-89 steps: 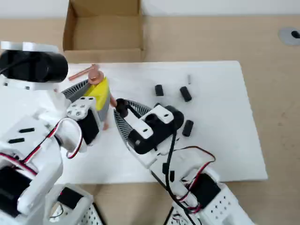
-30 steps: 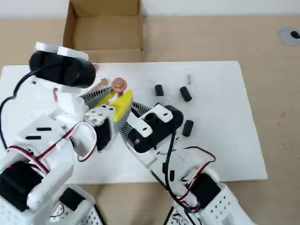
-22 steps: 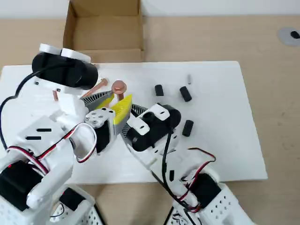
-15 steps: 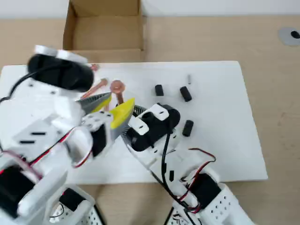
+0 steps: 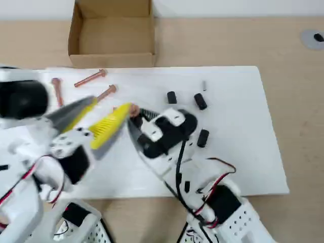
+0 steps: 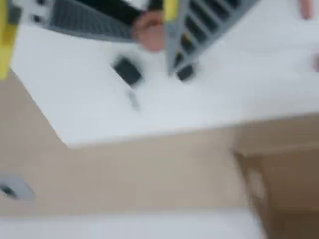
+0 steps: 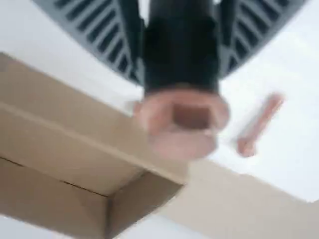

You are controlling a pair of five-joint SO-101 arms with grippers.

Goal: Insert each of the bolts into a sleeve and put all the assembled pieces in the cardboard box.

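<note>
- Your wooden bench (image 5: 293, 101) carries a white board (image 5: 238, 162); both arms are over the board.
- Right end effector (image 5: 134, 115): fingers pressed onto a black sleeve (image 7: 182, 50), pinching it from both sides.
- A copper bolt (image 7: 182, 117) sits in that sleeve, with its head showing at the end that points away from the wrist.
- Left end effector (image 5: 110, 105): spread wide and holding nothing. The grey finger is on the outer side. The yellow finger's tip is just beside the pinched bolt head; you cannot tell whether they touch.
- Loose bolts (image 5: 91, 77): three lie flat on the board, beyond the left end effector toward the box.
- Loose sleeves (image 5: 200, 101): three lie on the board, on the side of the right end effector away from the left arm.
- Cardboard box (image 5: 111, 59): open, on the bench at the board's far edge, well beyond both end effectors.
</note>
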